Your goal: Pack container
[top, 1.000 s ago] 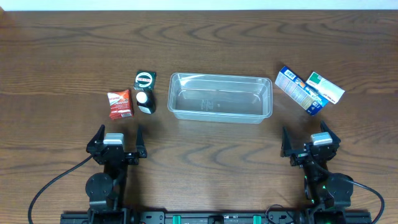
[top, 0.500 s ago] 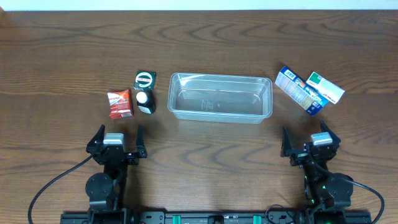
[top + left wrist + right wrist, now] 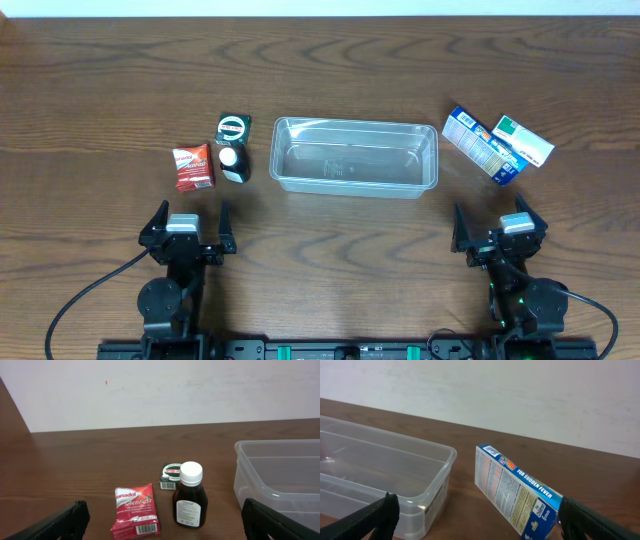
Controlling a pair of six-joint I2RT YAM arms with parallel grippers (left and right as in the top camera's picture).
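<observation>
The clear plastic container sits empty at the table's middle; it also shows in the left wrist view and the right wrist view. Left of it lie a red Panadol packet, a dark bottle with a white cap and a small green box. Right of it lie a blue box and a white-green box. My left gripper and right gripper are open, empty, near the front edge.
A pale wall runs behind the wooden table's far edge. Black cables trail from both arm bases at the front.
</observation>
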